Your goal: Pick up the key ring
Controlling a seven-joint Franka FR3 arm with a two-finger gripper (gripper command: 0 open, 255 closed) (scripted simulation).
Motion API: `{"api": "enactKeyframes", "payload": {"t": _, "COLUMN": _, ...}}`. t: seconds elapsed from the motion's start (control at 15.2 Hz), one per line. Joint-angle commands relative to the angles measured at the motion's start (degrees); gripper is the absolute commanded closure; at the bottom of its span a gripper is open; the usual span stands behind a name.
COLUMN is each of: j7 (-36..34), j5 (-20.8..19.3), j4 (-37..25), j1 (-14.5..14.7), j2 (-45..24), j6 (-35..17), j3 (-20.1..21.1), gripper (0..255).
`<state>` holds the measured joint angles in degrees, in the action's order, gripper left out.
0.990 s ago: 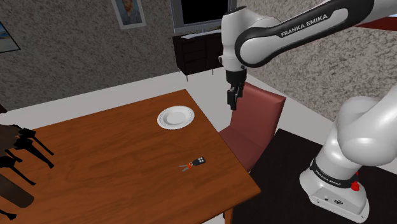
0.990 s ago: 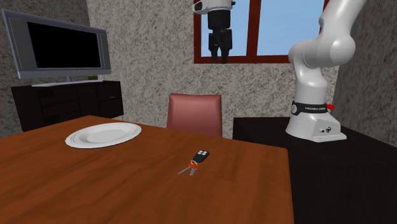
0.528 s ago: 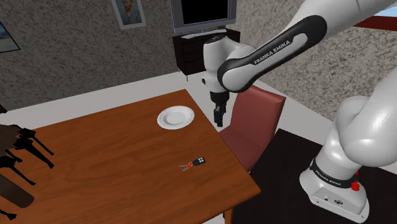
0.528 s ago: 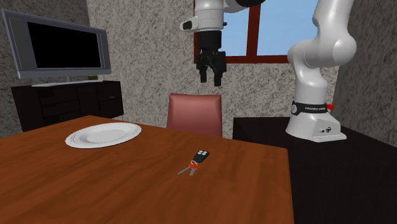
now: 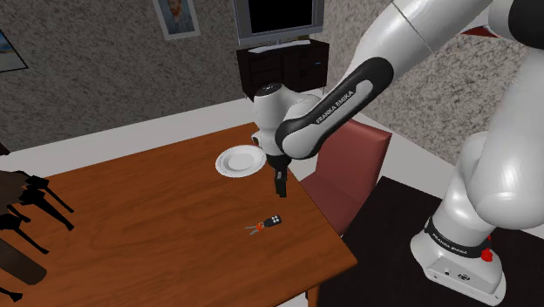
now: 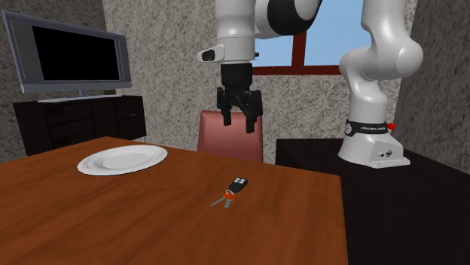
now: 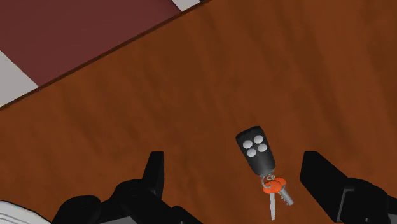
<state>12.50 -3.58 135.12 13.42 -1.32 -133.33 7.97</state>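
While the claw (image 5: 280, 190) hangs wide open and empty, well above the desk (image 5: 157, 222), the key ring (image 5: 266, 225) lies flat below it, slightly nearer in the shoulder view. From the wrist, it sits between the fingers (image 7: 318, 175), closer to one. Its long axis crosses the finger line.
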Motion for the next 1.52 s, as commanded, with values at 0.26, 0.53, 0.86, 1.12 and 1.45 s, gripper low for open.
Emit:
{"api": "enactKeyframes", "payload": {"t": 0.26, "j7": 2.5, "j5": -2.2, "j4": -5.1, "j1": 2.6, "j2": -11.2, "j6": -6.1, "j3": 2.3, "gripper": 0}}
{"api": "enactKeyframes", "payload": {"t": 0.53, "j7": 3.5, "j5": -3.9, "j4": -8.4, "j1": 4.2, "j2": -17.0, "j6": -8.6, "j3": 3.2, "gripper": 0}}
{"api": "enactKeyframes", "payload": {"t": 0.86, "j7": 2.6, "j5": -5.2, "j4": -8.5, "j1": 4.7, "j2": -20.3, "j6": -11.7, "j3": 2.6, "gripper": 0}}
{"api": "enactKeyframes", "payload": {"t": 1.12, "j7": 2.2, "j5": -5.8, "j4": -8.6, "j1": 5.0, "j2": -22.1, "j6": -13.3, "j3": 2.1, "gripper": 0}}
{"api": "enactKeyframes", "payload": {"t": 1.45, "j7": 2.2, "j5": -5.8, "j4": -8.5, "j1": 4.9, "j2": -21.9, "j6": -13.3, "j3": 2.2, "gripper": 255}}
